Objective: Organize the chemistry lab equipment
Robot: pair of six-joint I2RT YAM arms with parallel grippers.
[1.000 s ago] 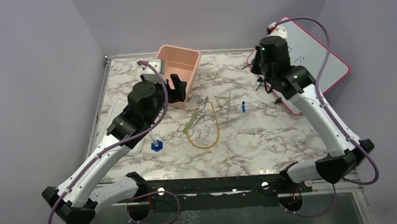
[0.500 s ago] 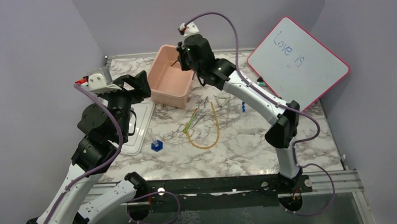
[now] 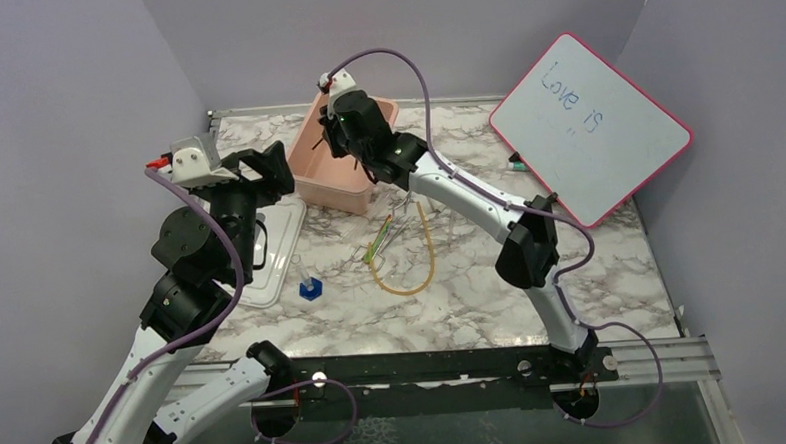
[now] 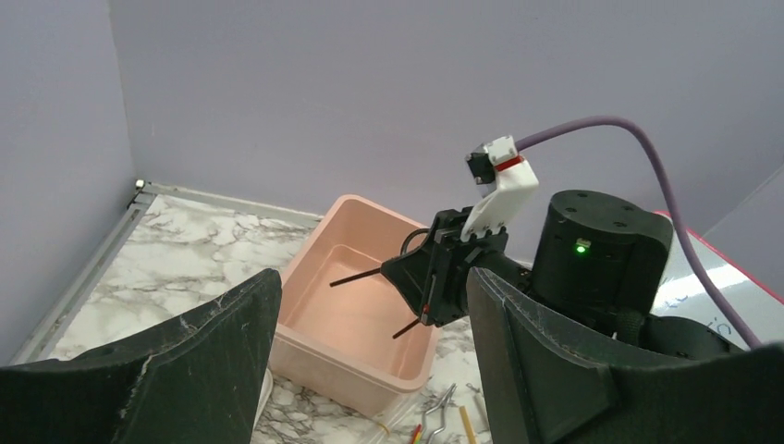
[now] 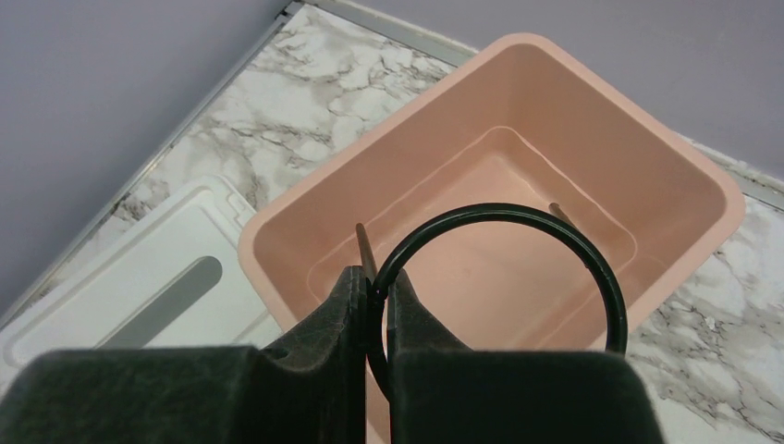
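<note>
Marble tabletop (image 5: 342, 65), pink tub (image 5: 573, 111); above, thin round black wire ring (image 5: 499, 210).

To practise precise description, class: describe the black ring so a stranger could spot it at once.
Find the pink tub at the back of the table. Over its open top the right gripper pinches a thin black wire ring. Unlike the amber tube lying flat, it is a closed circle held aloft.
</note>
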